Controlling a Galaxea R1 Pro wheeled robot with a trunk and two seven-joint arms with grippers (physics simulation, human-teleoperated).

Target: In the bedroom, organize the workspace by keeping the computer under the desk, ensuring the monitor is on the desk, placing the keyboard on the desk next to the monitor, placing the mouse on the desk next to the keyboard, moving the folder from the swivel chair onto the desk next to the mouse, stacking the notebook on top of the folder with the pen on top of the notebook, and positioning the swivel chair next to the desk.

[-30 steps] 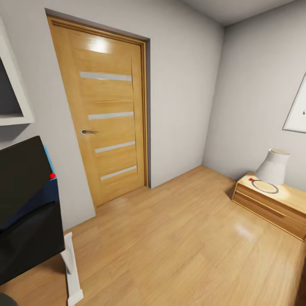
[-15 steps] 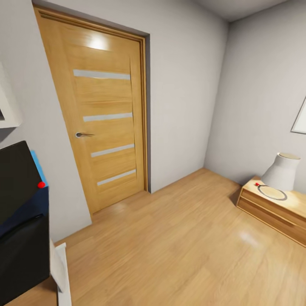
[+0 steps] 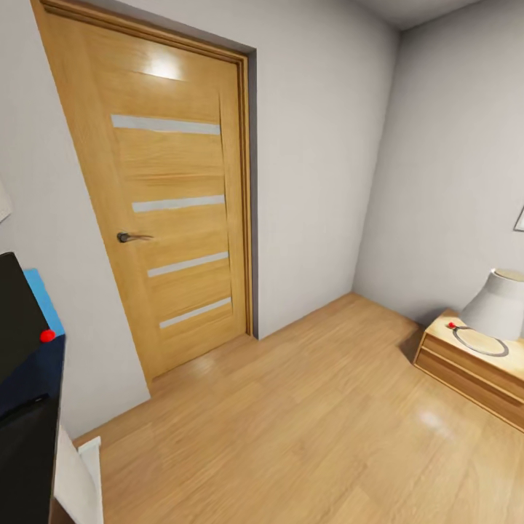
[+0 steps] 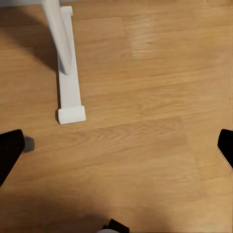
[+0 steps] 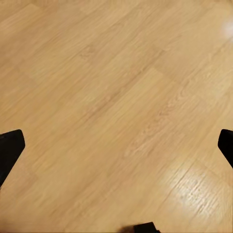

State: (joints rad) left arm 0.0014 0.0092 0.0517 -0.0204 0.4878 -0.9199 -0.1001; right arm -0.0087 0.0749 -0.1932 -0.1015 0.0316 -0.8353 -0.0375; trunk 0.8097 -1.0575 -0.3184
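A black flat-sided object (image 3: pixel 18 386) stands at the left edge of the head view, with a dark blue part, a light blue piece (image 3: pixel 42 298) behind it and a small red dot (image 3: pixel 47 335); I cannot tell which task thing it is. In the left wrist view my left gripper (image 4: pixel 116 150) is open over bare wooden floor, its dark fingertips (image 4: pixel 9 148) far apart. In the right wrist view my right gripper (image 5: pixel 116 150) is also open above the floor, holding nothing.
A shut wooden door (image 3: pixel 167 211) with a metal handle (image 3: pixel 131 237) faces me. A low wooden nightstand (image 3: pixel 466 364) with a white lamp (image 3: pixel 498 302) stands at the right wall. A white furniture leg and foot (image 4: pixel 70 87) rest on the floor near my left gripper.
The whole head view has shifted: the door and the black object slid toward the picture's left and the wall frames have almost left the picture. The camera moved, not the things.
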